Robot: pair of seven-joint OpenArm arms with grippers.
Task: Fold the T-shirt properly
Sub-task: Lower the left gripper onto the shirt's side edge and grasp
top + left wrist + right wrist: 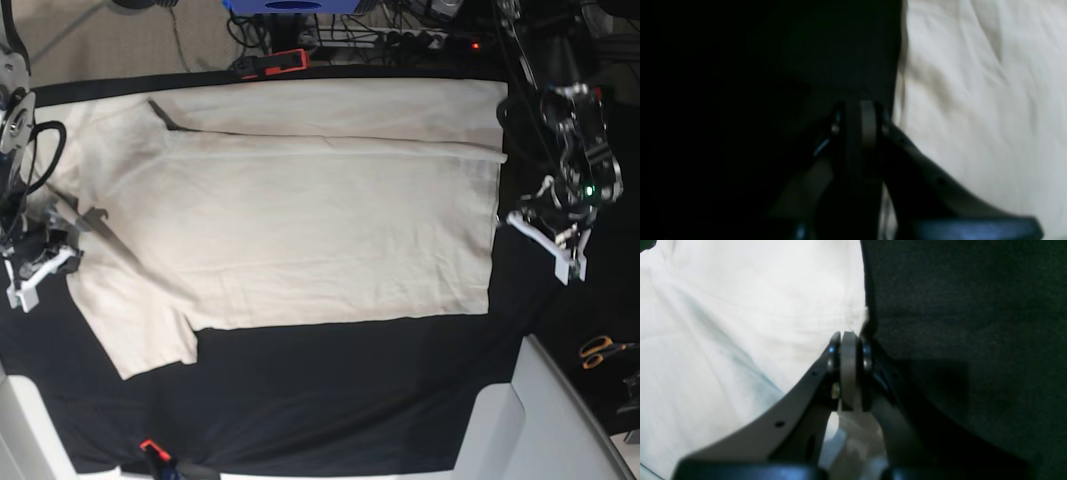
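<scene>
The large cream cotton T-shirt [300, 230] lies spread on the black-clothed surface [330, 400], barely folded, both closed tools at its edges: right tool [853, 340] pinching cloth, left tool [858, 110] apparently empty.

Bare tablecloth [330, 390] below T-shirt [300, 230]

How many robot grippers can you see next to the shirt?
2. The left gripper is at the shirt's edge, on the base view's right. The right gripper is at the opposite edge, by the sleeve.
</scene>
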